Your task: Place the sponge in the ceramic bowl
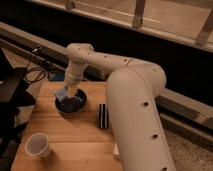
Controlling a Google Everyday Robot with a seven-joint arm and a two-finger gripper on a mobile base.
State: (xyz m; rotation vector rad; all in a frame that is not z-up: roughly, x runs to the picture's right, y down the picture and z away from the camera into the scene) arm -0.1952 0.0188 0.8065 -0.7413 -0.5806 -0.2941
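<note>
Light-blue sponge [63, 93] sits right at the left rim of the ceramic bowl [78, 105], tilted, partly over the dark inside. Directly above it, the gripper [68, 91] points down and touches the sponge's top; whether it grips the sponge or has let go, I cannot tell. Just right of the bowl lies a black-and-white striped block [103, 116]. Nearer the front left of the wooden table [75, 142] stands a white cup [38, 145], well apart.

Dim, warm light here: the wooden table [75, 140] glows orange, the white arm [132, 95] takes a soft sheen from above, and the gripper [68, 91] hangs over the ceramic bowl [75, 110], whose hollow lies in shadow; behind, a near-black band.
</note>
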